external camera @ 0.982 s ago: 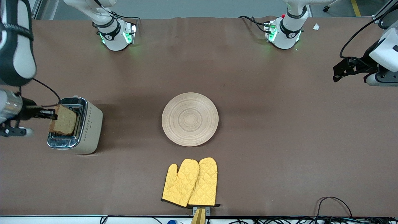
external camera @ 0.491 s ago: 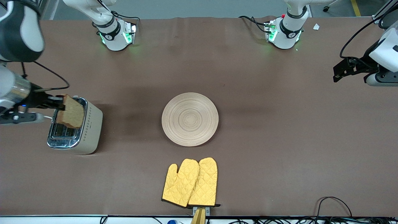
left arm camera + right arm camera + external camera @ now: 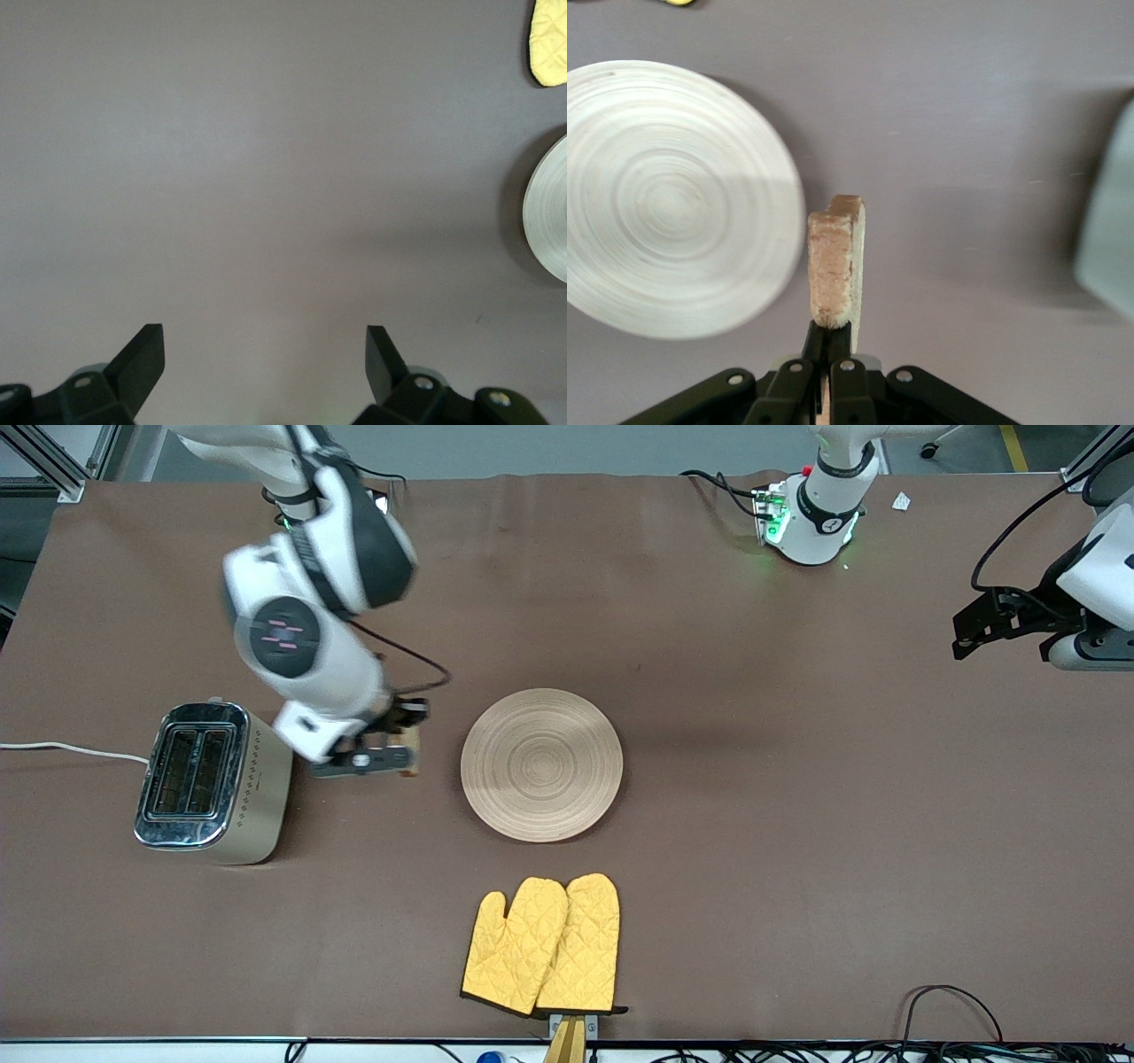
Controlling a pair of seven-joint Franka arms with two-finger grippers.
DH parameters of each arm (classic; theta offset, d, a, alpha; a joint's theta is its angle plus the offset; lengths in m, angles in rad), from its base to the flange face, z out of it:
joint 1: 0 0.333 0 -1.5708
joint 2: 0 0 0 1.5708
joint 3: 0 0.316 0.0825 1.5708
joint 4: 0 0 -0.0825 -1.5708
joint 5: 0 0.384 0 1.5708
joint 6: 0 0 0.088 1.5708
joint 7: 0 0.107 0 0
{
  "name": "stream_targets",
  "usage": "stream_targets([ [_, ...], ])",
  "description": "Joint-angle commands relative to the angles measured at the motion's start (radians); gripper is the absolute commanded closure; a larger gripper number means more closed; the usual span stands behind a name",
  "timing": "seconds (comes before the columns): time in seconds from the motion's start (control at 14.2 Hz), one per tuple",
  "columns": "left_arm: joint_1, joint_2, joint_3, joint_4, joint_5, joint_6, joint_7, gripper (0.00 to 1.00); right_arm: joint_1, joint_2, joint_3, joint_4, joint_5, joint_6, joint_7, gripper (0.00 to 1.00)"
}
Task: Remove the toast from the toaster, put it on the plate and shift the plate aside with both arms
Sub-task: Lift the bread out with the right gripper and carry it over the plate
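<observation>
Between toaster (image 3: pixel 213 779) and plate (image 3: pixel 541 763): right gripper (image 3: pixel 830 347) jaws clamp toast (image 3: pixel 835 258) | left gripper (image 3: pixel 266 354) waits, jaws apart

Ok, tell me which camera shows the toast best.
The right wrist view: the toast stands edge-on, clamped in the right tool, between the plate and the toaster. The front view shows only a sliver of it, hidden under the arm. The left wrist view shows none of it.
</observation>
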Motion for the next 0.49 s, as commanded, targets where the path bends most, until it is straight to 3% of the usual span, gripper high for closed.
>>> stream_targets([
  [0.0, -0.002, 0.008, 0.002, 0.026, 0.005, -0.007, 0.011, 0.00, 0.055, 0.094, -0.013, 0.053, -0.016, 0.050, 0.147, 0.95],
  [0.21, -0.003, 0.014, 0.002, 0.040, 0.005, -0.003, 0.011, 0.00, 0.108, 0.168, -0.013, 0.060, -0.016, 0.128, 0.273, 0.95],
  [0.28, -0.002, 0.014, 0.002, 0.038, 0.007, -0.003, 0.011, 0.00, 0.127, 0.188, -0.013, 0.060, -0.013, 0.173, 0.316, 0.90],
  [0.35, -0.002, 0.014, 0.002, 0.038, 0.008, -0.003, 0.012, 0.00, 0.139, 0.211, -0.013, 0.058, -0.010, 0.214, 0.364, 0.80],
  [0.42, -0.002, 0.014, 0.002, 0.038, 0.008, -0.003, 0.012, 0.00, 0.142, 0.234, -0.013, 0.058, -0.007, 0.248, 0.414, 0.55],
])
